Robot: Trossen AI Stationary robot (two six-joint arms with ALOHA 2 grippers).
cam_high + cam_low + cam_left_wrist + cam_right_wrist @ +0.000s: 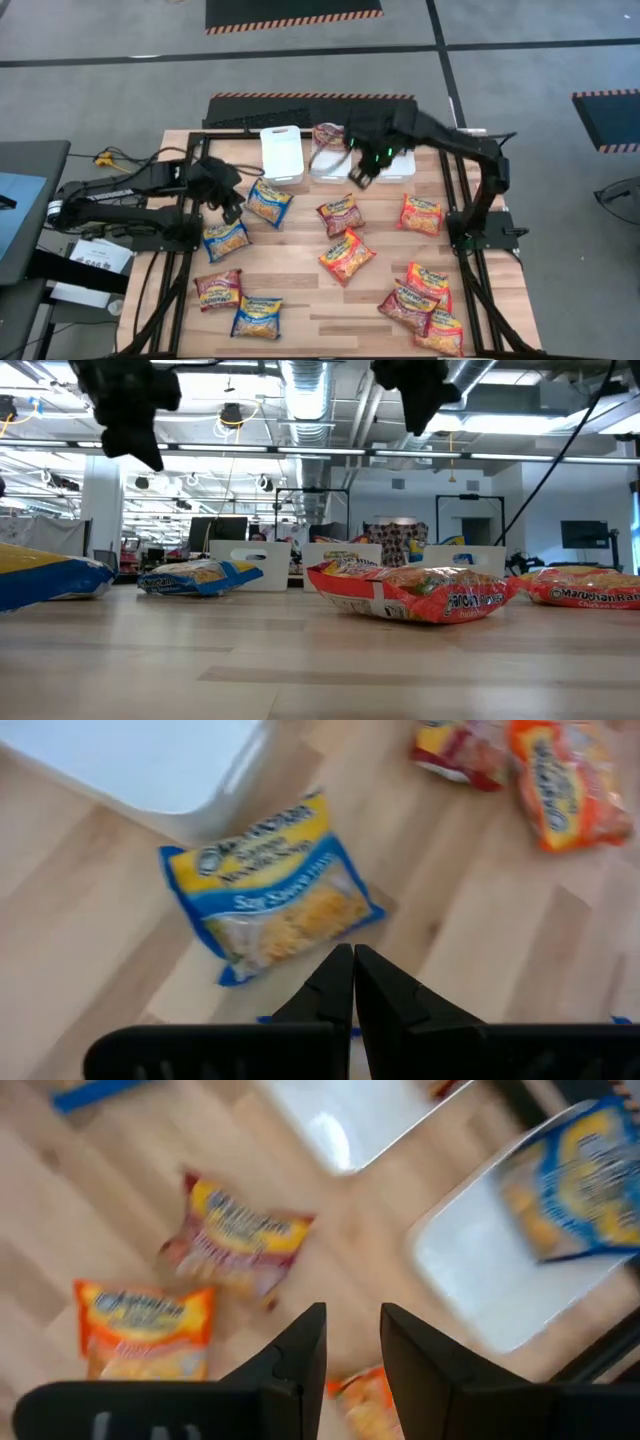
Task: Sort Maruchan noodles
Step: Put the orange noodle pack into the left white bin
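Observation:
Maruchan noodle packets lie flat across the wooden table: blue ones (268, 202) (226, 240) (257, 316), maroon ones (340, 214) (217, 290) and orange ones (347, 255) (421, 214). My left gripper (235, 212) hangs shut above the table at the left, close to a blue packet (270, 895), touching nothing. My right gripper (358, 180) hovers open and empty by the white bins at the back; nothing is between its fingers (352, 1320). A blue packet (580, 1180) sits in one bin (490, 1280). A maroon packet (328, 135) sits in the middle bin.
Three white bins (281, 155) (325, 165) (400, 165) stand in a row at the table's far edge. More packets (427, 282) (405, 305) (440, 335) cluster at the near right corner. Bare wood shows in the near middle (320, 310).

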